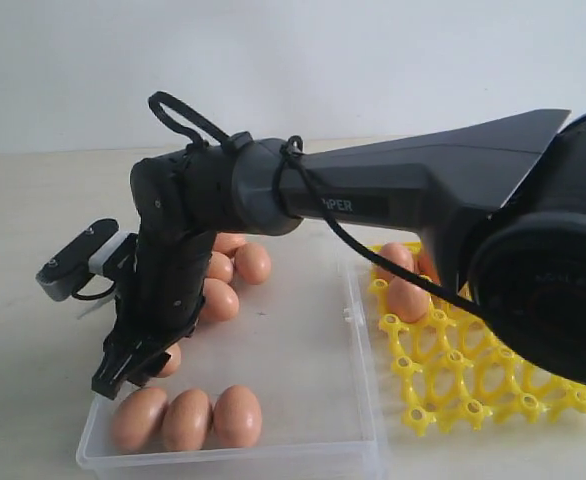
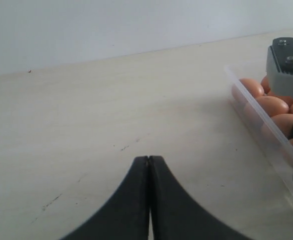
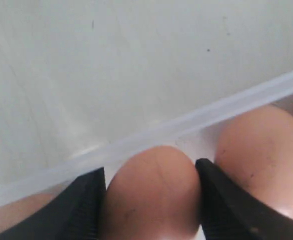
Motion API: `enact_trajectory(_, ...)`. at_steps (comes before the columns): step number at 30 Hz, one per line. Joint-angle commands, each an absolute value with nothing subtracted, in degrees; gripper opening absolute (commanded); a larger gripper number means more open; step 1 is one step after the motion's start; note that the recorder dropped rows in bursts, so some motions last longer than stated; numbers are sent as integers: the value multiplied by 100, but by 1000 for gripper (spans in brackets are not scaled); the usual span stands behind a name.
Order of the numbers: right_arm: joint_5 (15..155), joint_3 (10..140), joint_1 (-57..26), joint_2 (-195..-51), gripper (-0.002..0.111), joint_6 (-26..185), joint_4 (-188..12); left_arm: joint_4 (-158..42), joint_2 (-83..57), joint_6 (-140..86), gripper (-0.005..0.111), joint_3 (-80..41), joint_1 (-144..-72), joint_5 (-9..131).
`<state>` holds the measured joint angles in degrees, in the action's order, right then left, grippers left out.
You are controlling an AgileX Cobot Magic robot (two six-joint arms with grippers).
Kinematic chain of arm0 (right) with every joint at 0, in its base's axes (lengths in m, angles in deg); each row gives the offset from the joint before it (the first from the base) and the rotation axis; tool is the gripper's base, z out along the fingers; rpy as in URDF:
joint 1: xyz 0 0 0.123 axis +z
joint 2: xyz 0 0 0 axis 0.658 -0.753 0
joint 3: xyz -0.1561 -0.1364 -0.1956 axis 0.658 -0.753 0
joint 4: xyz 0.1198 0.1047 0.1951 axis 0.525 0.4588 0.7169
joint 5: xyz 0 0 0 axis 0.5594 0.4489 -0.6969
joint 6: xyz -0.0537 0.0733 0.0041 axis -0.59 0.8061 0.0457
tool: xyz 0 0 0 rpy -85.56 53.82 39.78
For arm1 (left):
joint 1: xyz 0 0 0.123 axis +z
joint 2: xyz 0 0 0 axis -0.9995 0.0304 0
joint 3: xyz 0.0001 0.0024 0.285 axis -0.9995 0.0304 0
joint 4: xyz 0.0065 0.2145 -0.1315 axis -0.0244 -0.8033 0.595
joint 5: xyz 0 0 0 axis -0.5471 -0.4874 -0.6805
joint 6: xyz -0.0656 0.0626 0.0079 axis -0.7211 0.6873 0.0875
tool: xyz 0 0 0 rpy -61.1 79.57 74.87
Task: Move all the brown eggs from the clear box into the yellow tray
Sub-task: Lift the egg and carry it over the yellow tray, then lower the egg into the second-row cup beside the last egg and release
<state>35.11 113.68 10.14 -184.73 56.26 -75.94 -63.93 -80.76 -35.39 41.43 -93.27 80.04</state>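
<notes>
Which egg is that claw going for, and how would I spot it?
Find the clear box and follow its left wall to where the black right gripper reaches down. The brown egg lies beside that wall, between the gripper's fingers. Unlike the three eggs lined up along the near edge, it alone has a finger on each side.

the right gripper [image 3: 150, 170], tight around one brown egg [image 3: 151, 200], has little side room: a neighbouring egg [image 3: 266, 160] crowds one finger and the clear box [image 3: 186, 125] wall runs just beside. the box floor toward the yellow tray [image 1: 409, 366] lies bare.
</notes>
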Motion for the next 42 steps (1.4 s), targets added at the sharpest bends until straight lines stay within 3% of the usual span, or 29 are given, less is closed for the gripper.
enact_trajectory(1, 3700, 11269, 1005, -17884, 0, 5612, -7690, -6385, -8072, -3564, 0, 4119, -9345, 7925)
enact_trajectory(4, 4253, 10406, 938, -17141, 0, 5612, -7690, -6385, -8072, -3564, 0, 4119, -9345, 7925)
enact_trajectory(9, 6353, 8201, 612, -15679, 0, 5655, -7218, -6385, -8072, -3564, 0, 4119, -9345, 7925)
enact_trajectory(14, 9356, 5445, -499, -14048, 0, 6086, -6120, -6385, -8072, -3564, 0, 4119, -9345, 7925)
enact_trajectory(16, 9600, 4877, -1132, -13850, 0, 6420, -6150, -6385, -8072, -3564, 0, 4119, -9345, 7925)
enact_trajectory(25, 9623, 4672, -1990, -14190, 0, 7308, -6788, -6385, -8072, -3564, 0, 4119, -9345, 7925)
enact_trajectory(42, 10015, 4672, -2058, -14876, 0, 7297, -6788, -6385, -8072, -3564, 0, 4119, -9345, 7925)
